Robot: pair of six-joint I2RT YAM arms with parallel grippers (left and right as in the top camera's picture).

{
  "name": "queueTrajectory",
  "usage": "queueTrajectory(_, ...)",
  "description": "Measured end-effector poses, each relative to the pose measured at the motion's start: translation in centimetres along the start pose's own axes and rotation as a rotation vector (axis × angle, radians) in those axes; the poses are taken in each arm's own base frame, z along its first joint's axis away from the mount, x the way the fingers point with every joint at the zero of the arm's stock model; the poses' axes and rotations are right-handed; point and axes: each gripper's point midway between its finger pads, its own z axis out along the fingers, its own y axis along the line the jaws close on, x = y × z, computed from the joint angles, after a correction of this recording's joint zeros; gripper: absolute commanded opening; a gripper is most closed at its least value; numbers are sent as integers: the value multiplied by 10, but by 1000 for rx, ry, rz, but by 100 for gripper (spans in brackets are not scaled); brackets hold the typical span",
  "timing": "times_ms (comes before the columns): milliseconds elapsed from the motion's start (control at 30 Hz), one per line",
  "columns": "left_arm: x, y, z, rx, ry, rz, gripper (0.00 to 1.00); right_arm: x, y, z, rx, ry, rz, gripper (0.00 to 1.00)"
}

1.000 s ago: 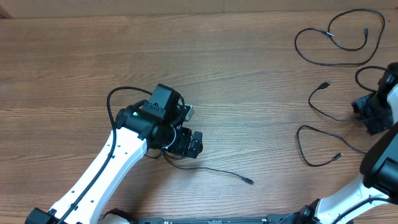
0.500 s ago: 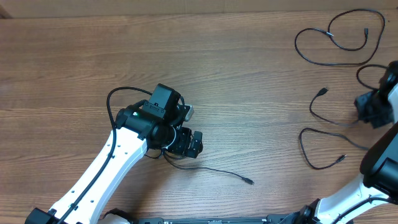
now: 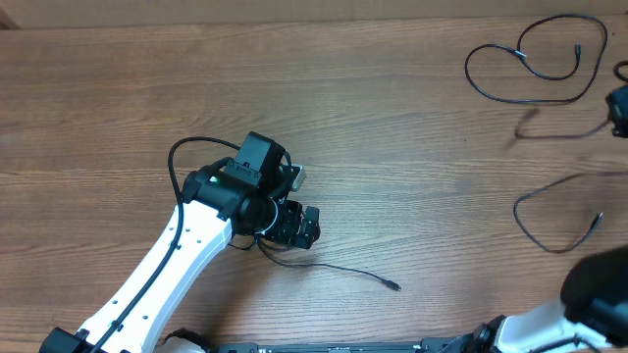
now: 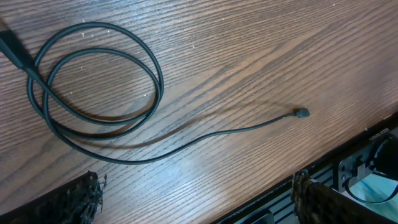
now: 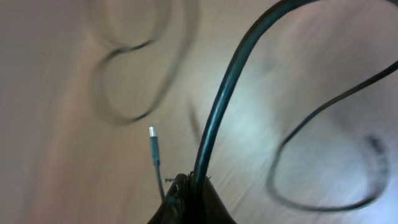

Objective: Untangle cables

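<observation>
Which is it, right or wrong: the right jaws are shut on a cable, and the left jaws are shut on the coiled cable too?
Wrong about the left side. The left wrist view shows the left jaws wide open above the coiled cable, which lies loose on the table with nothing gripping it. The right jaws are shut on a cable, as the right wrist view shows.

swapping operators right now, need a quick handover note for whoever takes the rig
Left claw: open, hovering over a coiled cable that lies on the table, its plug end stretched out free.
Right claw: shut on a thin cable, at the table's far right edge.
Others: a loose loop top right; a blurred loop lower right, possibly the one being held.
Done: no knot visible, and the cables lie apart.
Left: probably set the gripped one down clear of the rest, then straighten the coil.
</observation>
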Motion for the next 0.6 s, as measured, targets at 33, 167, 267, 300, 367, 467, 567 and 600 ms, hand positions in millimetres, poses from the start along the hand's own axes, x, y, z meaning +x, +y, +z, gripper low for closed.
queueTrajectory(33,0,0,0,0,0,0,100,4,9,-8,-51,13,-14,4)
queueTrajectory(167,0,0,0,0,0,0,100,32,51,-41,-295,98,-119,4)
queueTrajectory(267,0,0,0,0,0,0,99,56,70,-53,-397,179,-183,4)
queueTrajectory(300,0,0,0,0,0,0,100,65,75,-55,-415,210,-199,4)
queueTrajectory(367,0,0,0,0,0,0,100,82,84,-57,-447,258,-239,4)
queueTrajectory(467,0,0,0,0,0,0,99,101,94,-59,-469,301,-302,4)
queueTrajectory(567,0,0,0,0,0,0,99,116,101,-58,-458,316,-371,4)
queueTrajectory(600,0,0,0,0,0,0,100,121,102,-56,-443,317,-391,4)
